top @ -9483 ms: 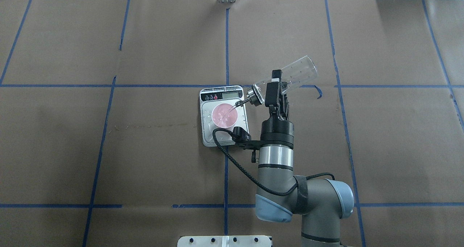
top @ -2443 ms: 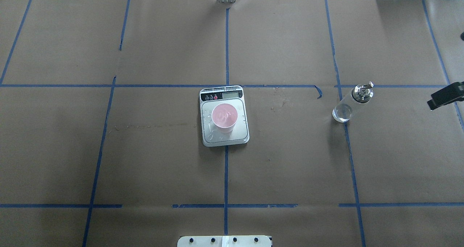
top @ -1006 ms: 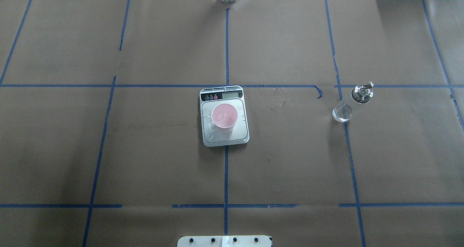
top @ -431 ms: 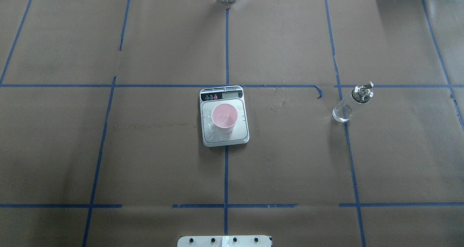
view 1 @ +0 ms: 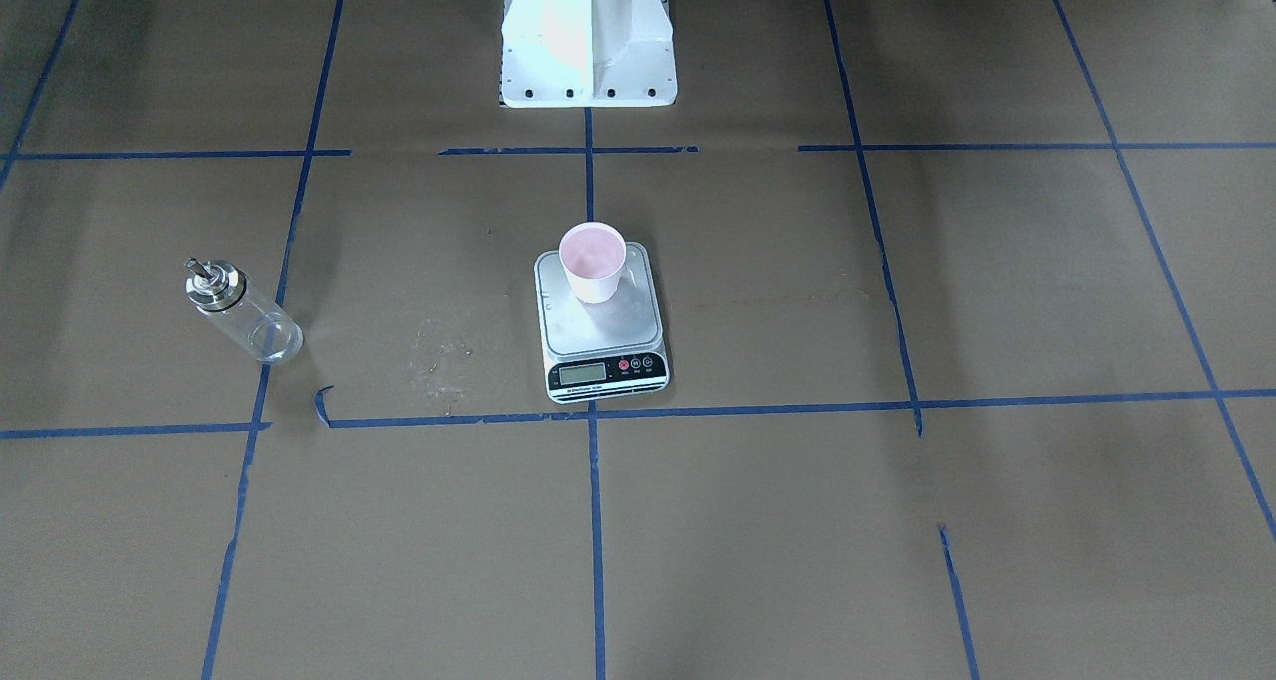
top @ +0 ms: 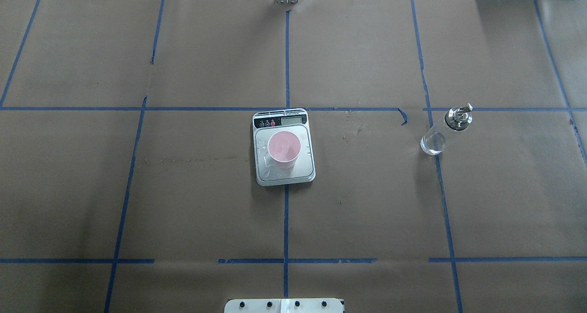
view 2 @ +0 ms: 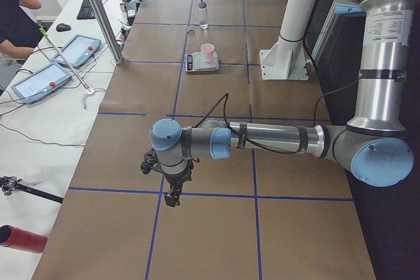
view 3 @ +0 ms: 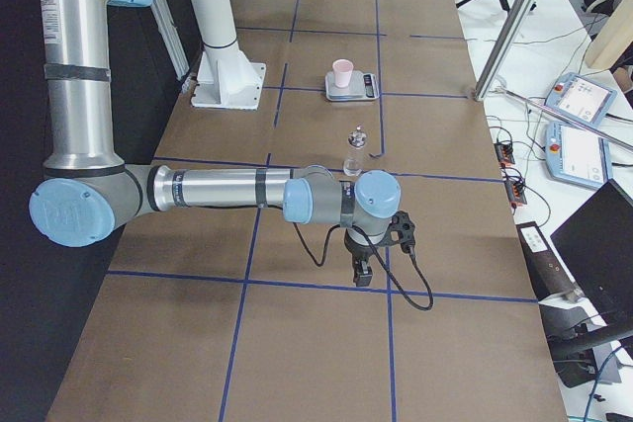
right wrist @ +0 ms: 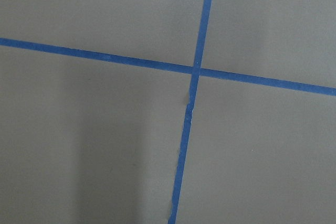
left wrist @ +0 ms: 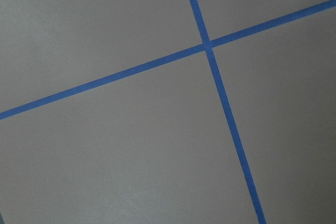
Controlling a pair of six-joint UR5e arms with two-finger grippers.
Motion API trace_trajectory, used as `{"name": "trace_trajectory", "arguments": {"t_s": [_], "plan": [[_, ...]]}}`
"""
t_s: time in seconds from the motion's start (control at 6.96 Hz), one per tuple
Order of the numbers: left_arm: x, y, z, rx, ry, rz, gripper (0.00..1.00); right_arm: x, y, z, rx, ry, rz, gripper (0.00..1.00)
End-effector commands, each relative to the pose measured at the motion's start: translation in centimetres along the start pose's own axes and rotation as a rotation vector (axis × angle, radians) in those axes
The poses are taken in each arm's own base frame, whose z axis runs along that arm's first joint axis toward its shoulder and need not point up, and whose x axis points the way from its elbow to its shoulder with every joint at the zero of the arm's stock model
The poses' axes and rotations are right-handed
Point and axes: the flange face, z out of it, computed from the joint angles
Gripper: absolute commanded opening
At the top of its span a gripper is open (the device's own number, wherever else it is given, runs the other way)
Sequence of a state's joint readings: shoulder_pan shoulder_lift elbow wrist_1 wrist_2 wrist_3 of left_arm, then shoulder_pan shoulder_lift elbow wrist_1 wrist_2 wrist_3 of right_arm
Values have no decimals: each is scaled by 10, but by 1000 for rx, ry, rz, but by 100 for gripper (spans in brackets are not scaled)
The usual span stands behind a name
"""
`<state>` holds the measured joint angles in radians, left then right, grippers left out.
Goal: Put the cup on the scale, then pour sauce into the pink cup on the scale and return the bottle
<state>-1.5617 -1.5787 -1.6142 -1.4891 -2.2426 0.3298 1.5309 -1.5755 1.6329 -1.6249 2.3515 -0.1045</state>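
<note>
The pink cup [top: 284, 148] stands upright on the scale [top: 302, 166] at the table's middle; both also show in the front view, cup [view 1: 592, 261] on scale [view 1: 603, 371]. The clear bottle [top: 445, 131] with its metal spout stands upright on the paper to the right, apart from the scale; it also shows in the front view [view 1: 242, 313]. The sauce barely shows in it. My left gripper [view 2: 173, 196] shows only in the exterior left view and my right gripper [view 3: 363, 274] only in the exterior right view, both far out at the table's ends; I cannot tell their state.
Brown paper with blue tape lines covers the table. The robot's white base [view 1: 588, 32] stands at the near edge. Drops of liquid lie on the scale's plate. Tablets [view 3: 579, 145] and cables lie on the side bench. A person [view 2: 16, 18] sits at the far edge.
The right arm, which was pouring from the bottle into the cup, has set the bottle upright at the right and withdrawn out of the overhead view. Nothing has moved in the last second.
</note>
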Motion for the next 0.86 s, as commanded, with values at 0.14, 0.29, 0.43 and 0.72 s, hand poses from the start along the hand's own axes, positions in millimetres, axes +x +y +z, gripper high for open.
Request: {"name": "trace_trajectory", "arguments": {"t_s": [0.14,0.29,0.43,0.72], "plan": [[-1,1,1,1,3,-4,100,0,-1,0,2,0,-2,100],[-3,1,1,0,2,-7,100,-1,-1,-1,3,0,-3,100],[-3,1,3,-1,2,-6,100,-1,-1,-2,4,0,-4,100],[-4,1,4,-2,2,-7,100,-2,-2,-2,5,0,-5,100]]}}
